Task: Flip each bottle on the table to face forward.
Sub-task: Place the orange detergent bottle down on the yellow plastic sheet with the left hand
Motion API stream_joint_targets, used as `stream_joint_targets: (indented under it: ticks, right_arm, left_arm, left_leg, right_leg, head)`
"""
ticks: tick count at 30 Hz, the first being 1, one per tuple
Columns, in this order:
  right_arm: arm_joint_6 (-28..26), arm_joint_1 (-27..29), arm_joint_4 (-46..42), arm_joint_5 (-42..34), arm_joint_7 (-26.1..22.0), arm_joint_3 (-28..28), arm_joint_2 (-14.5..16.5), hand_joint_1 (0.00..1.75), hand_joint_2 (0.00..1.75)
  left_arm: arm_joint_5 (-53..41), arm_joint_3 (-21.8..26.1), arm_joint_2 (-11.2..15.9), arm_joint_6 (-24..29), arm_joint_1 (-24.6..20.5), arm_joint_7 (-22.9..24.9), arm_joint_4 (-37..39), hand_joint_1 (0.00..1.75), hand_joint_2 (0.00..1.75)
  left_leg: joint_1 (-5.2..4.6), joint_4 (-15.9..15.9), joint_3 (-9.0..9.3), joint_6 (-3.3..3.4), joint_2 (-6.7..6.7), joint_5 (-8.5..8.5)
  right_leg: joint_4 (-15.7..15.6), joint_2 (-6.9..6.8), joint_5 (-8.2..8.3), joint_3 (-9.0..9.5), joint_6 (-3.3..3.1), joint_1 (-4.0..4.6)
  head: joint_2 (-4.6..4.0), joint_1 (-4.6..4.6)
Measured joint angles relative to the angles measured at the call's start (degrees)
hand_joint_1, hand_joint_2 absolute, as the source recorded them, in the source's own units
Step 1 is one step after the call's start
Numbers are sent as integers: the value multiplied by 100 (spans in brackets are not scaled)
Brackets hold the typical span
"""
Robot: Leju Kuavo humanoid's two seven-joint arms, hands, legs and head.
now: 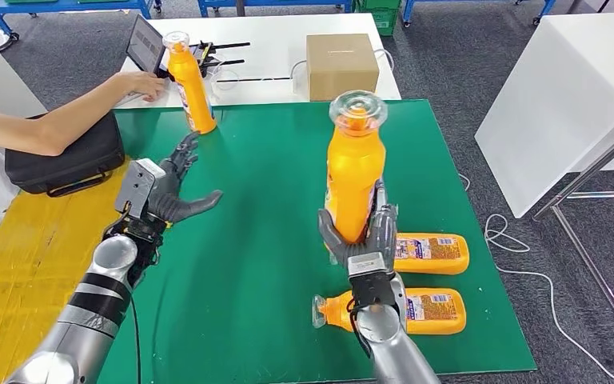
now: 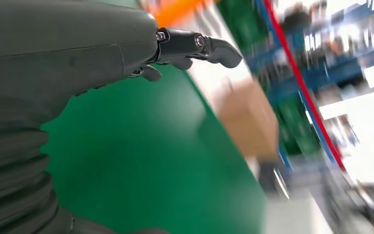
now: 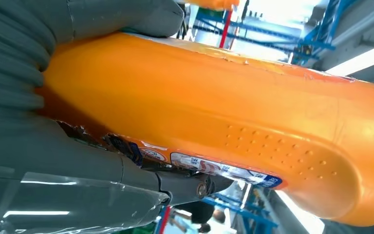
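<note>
My right hand [image 1: 365, 238] grips an orange bottle [image 1: 353, 172] with a clear cap, held upright above the green mat [image 1: 272, 200]. Up close in the right wrist view, the same bottle [image 3: 214, 117] lies in the hand [image 3: 44, 122], its label edge against the fingers [image 3: 185, 183]. Two more orange bottles lie flat on the mat: one [image 1: 430, 253] just right of my right hand, another [image 1: 404, 311] nearer the front edge. A fourth bottle [image 1: 189, 83] stands upright at the mat's far left corner. My left hand [image 1: 174, 188] hovers open over the mat's left side, its fingers [image 2: 199, 46] spread and holding nothing.
A person's arm [image 1: 64, 116] reaches in from the left to a laptop [image 1: 145, 46] on the white table [image 1: 272, 32] behind the mat. A cardboard box [image 1: 341, 66] stands there too. A black case [image 1: 68, 160] lies on the yellow surface at left. Another white table [image 1: 560, 104] stands at right.
</note>
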Motion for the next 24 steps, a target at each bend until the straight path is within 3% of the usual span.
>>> stream_joint_targets:
  ticks: [4, 10, 15, 24]
  right_arm:
    - [138, -58, -2, -105, -56, -141, -1, 175, 175]
    - [164, -106, -2, -18, -110, -162, 19, 175, 175]
    - [39, -164, 2, 149, -102, -161, 22, 175, 175]
    - [-178, -392, 453, 1116, 158, 231, 130, 175, 175]
  left_arm:
    - [1050, -343, 142, -1185, 128, -20, -279, 0, 175]
    - [1870, -681, 302, -1814, 350, -102, -646, 0, 175]
    - [2279, -853, 314, -1985, 571, -112, -886, 0, 175]
    - [2300, -1121, 219, -1731, 689, -109, -1026, 0, 175]
  left_leg:
    - [1, 0, 0, 0, 1, 0]
    - [1, 0, -1, 0, -2, 0]
    - [2, -1, -1, 0, -1, 0]
    - [1, -1, 0, 0, -1, 0]
  right_leg:
    - [0, 1, 0, 0, 0, -1]
    - [0, -1, 0, 0, 0, 1]
    - [0, -1, 0, 0, 0, -1]
    - [0, -1, 0, -1, 0, 1]
  head:
    - [0, 1]
    - [0, 0]
    - [0, 0]
    - [0, -1]
